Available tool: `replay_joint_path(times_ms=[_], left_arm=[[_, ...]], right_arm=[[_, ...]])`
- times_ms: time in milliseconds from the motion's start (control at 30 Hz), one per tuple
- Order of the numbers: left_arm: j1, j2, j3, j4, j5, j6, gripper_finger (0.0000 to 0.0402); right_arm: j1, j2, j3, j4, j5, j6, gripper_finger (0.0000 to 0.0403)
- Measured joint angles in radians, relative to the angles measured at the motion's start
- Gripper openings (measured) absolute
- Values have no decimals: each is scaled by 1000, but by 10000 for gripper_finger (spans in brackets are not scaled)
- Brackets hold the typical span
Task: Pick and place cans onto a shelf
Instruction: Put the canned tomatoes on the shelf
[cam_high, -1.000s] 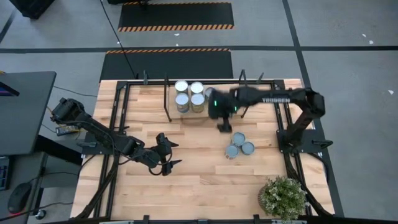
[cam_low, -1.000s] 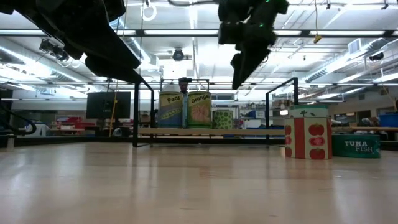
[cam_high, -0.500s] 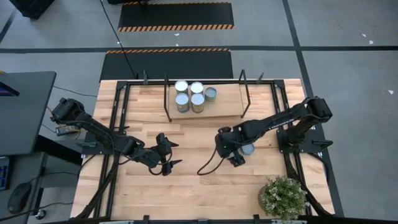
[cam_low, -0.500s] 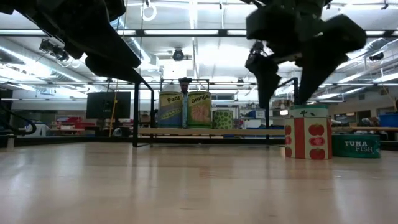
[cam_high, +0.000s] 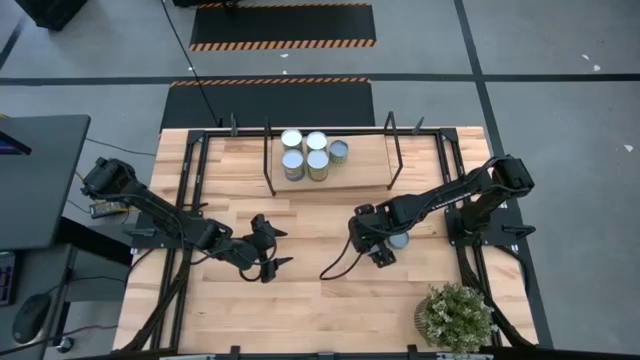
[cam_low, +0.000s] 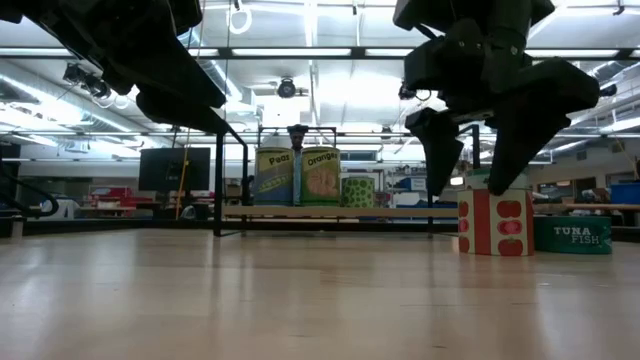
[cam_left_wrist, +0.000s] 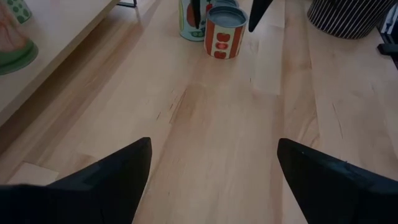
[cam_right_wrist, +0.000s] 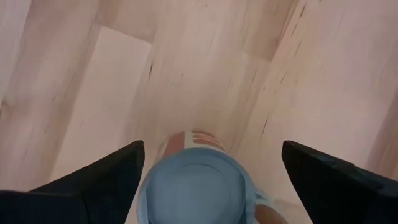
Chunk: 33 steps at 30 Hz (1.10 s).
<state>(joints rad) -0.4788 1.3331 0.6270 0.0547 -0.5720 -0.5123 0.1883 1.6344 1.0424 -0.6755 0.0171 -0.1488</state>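
Several cans stand on the shelf (cam_high: 360, 172) at the table's far side, among them a peas can (cam_low: 275, 177) and an oranges can (cam_low: 322, 176). More cans stand on the table's right half: a red-and-white tomato can (cam_low: 495, 222) with a blue-grey top (cam_right_wrist: 199, 186), and one partly hidden under the arm (cam_high: 399, 240). My right gripper (cam_high: 375, 240) hangs open over the tomato can, pointing steeply down. Its fingers (cam_right_wrist: 93, 180) stand on either side above the top, apart from it. My left gripper (cam_high: 282, 248) waits open at the table's middle left.
A flat tuna can (cam_low: 572, 234) lies right of the tomato can. A potted plant (cam_high: 455, 315) stands at the near right corner. Black frame rods (cam_high: 268, 160) flank the shelf. Bare wood (cam_left_wrist: 211, 106) stretches between my left gripper and the cans.
My right gripper has swung from over the shelf toward the table's near edge and down. It has rolled and tipped more steeply, and now hangs over the cans on the table. It has stayed open. In the last half second it has only sunk slightly.
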Motion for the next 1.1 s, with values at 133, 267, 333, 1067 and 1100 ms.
replay_joint_path(times_ms=[133,267,333,1067,1100], left_arm=[[0,0,0,0,1,-1,354],[0,0,0,1,1,-1,354],[0,0,0,1,1,-1,354],[10,0,0,1,2,-23,354],[10,0,0,1,2,-26,354]], right_arm=[[-2,0,0,-49,3,0,383],[-15,0,-3,-76,7,-3,373],[-22,0,-19,-73,7,-8,364],[-179,1,159,19,231,-68,307],[-215,1,165,31,209,-64,307]])
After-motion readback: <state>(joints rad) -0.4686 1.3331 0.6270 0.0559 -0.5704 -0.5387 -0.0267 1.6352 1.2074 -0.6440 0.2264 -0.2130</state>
